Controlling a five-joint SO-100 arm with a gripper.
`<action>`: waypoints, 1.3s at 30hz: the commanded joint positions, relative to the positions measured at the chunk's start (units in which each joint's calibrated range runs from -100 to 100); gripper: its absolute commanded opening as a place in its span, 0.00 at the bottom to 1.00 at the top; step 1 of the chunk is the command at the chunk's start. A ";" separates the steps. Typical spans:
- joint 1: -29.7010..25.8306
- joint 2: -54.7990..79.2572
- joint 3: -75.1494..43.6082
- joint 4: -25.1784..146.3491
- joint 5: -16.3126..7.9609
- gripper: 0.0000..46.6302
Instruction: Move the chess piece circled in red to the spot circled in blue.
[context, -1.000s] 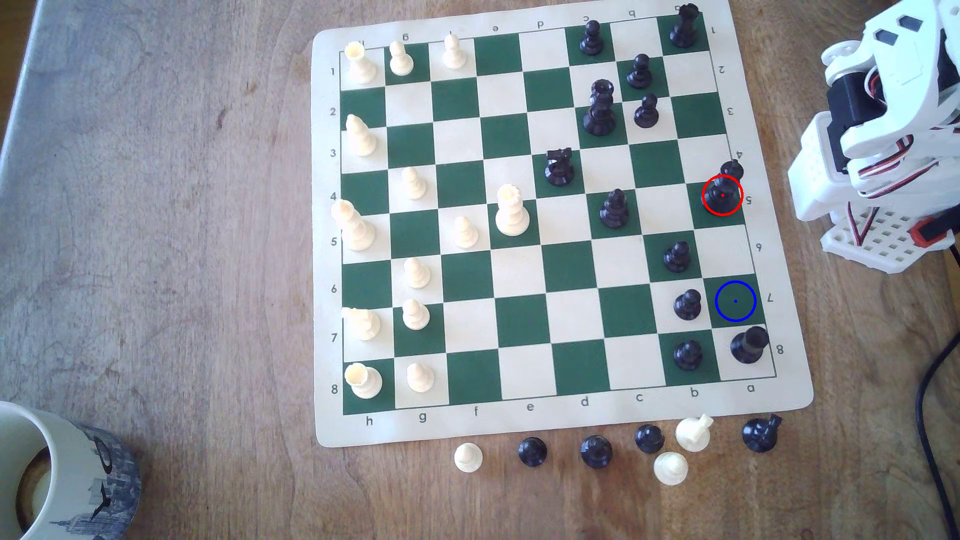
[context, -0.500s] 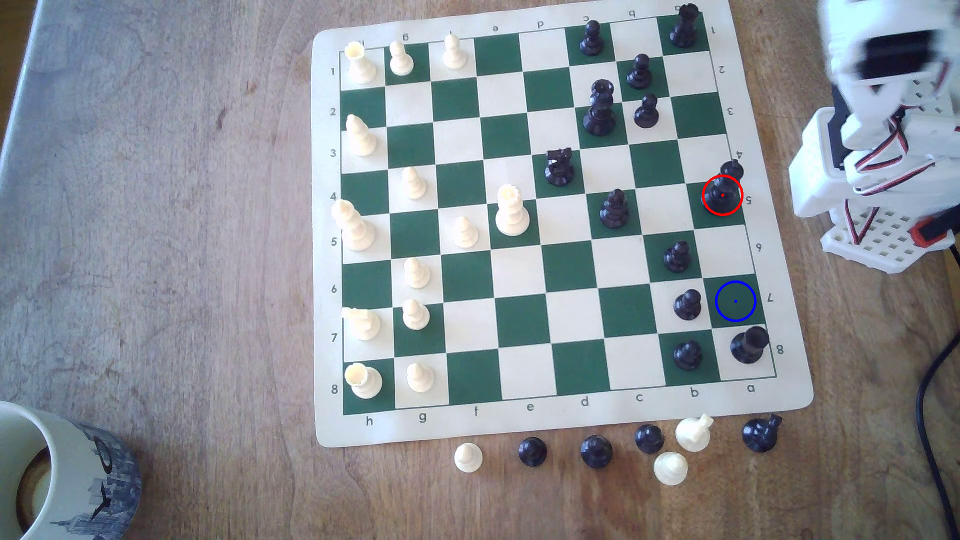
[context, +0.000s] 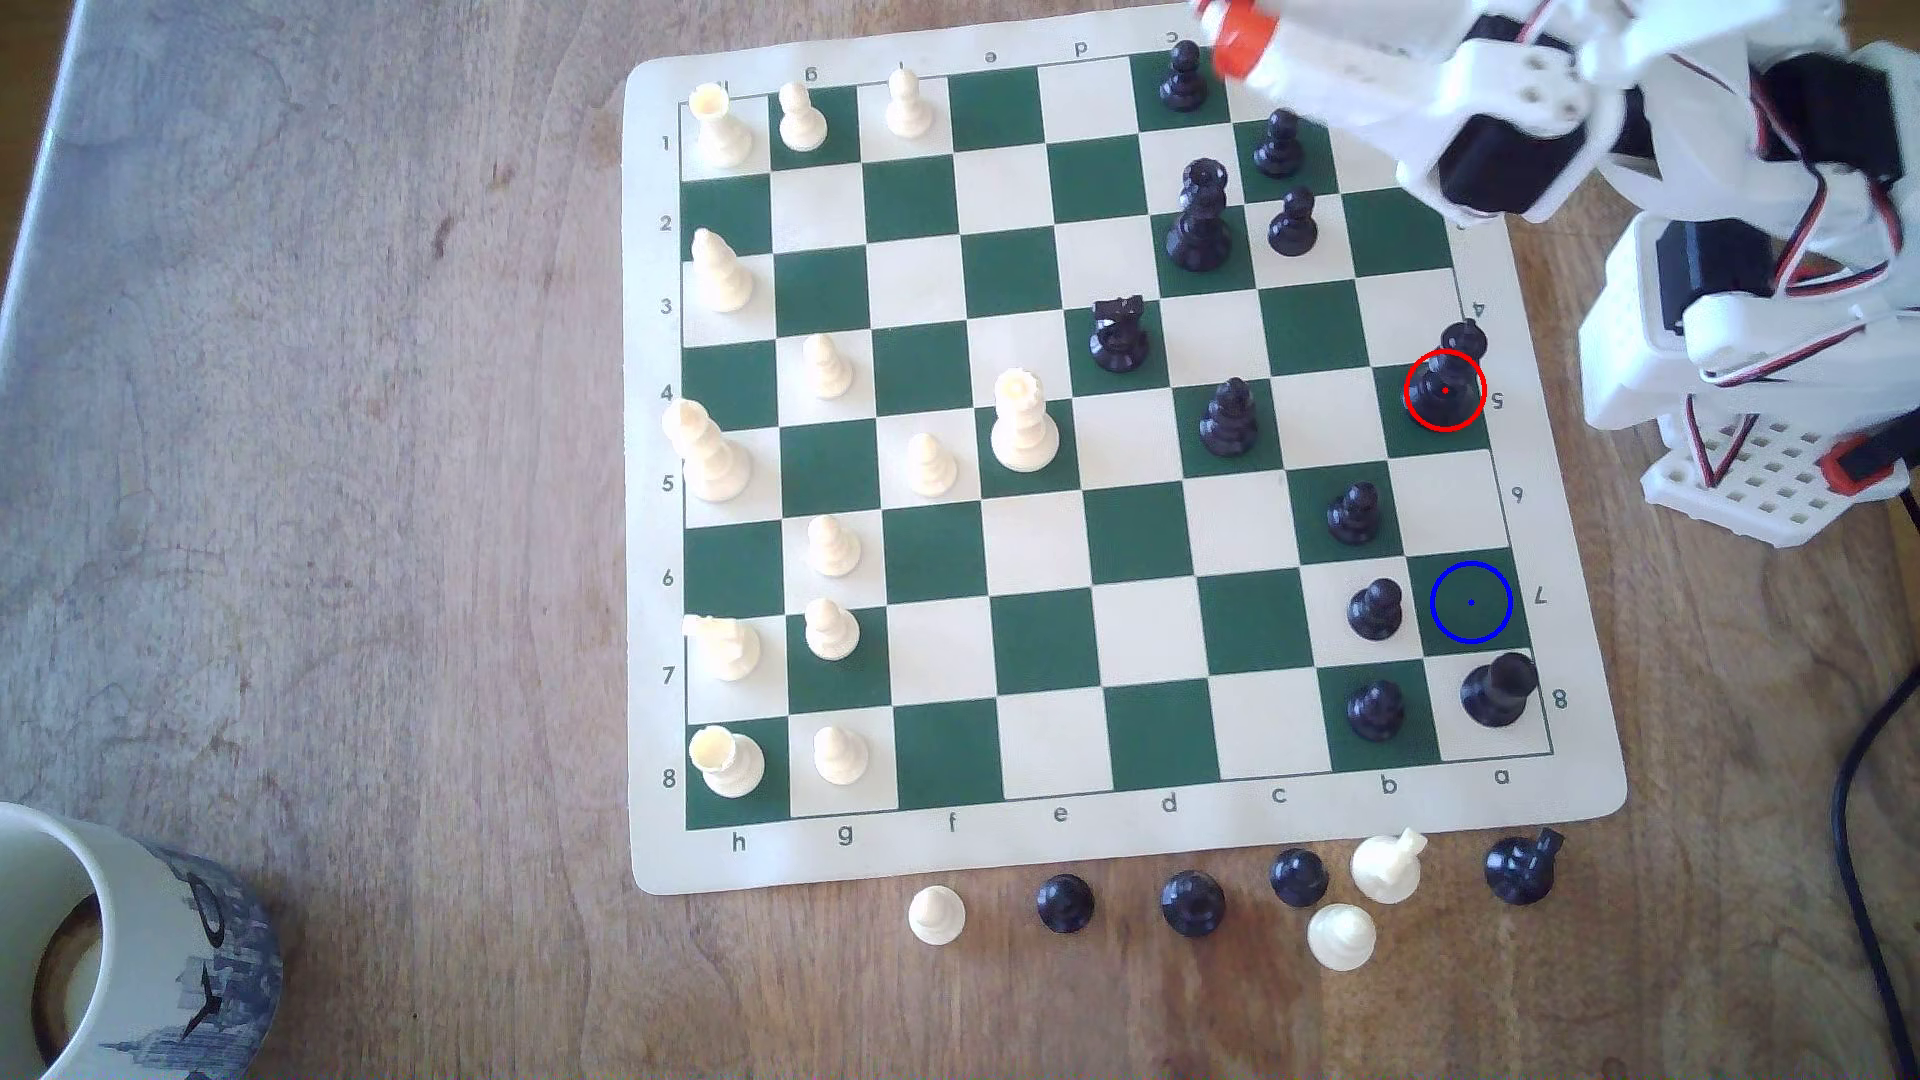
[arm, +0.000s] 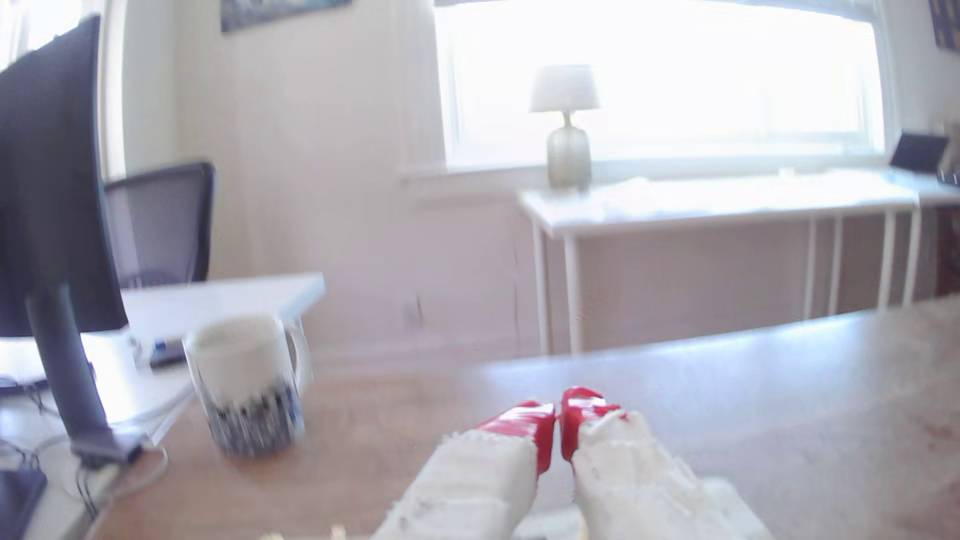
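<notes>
Tool (arm: 558, 415) blurred, jaws together, empty; rook corner hidden.

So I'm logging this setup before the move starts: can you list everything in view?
chess piece: one, black, red-ringed green square, exterior view's right.
spot: one, blue-ringed green square, bare.
other black pieces: ten visible, on the board.
white pieces: thirteen, cream, on the board.
captured pieces: four black, three cream, on the table below the mat.
board mat: one, green-and-cream.
mug: one, white with dark print, exterior view's lower left.
table: one, brown wood.
monitor, lamp: one each, background.
gripper: one, white with red tips, shut.
</notes>
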 joint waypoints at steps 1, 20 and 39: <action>4.43 0.06 -12.40 27.59 -0.10 0.00; 8.73 25.10 -35.88 66.33 -2.34 0.30; 3.81 35.54 -29.62 72.06 -2.78 0.34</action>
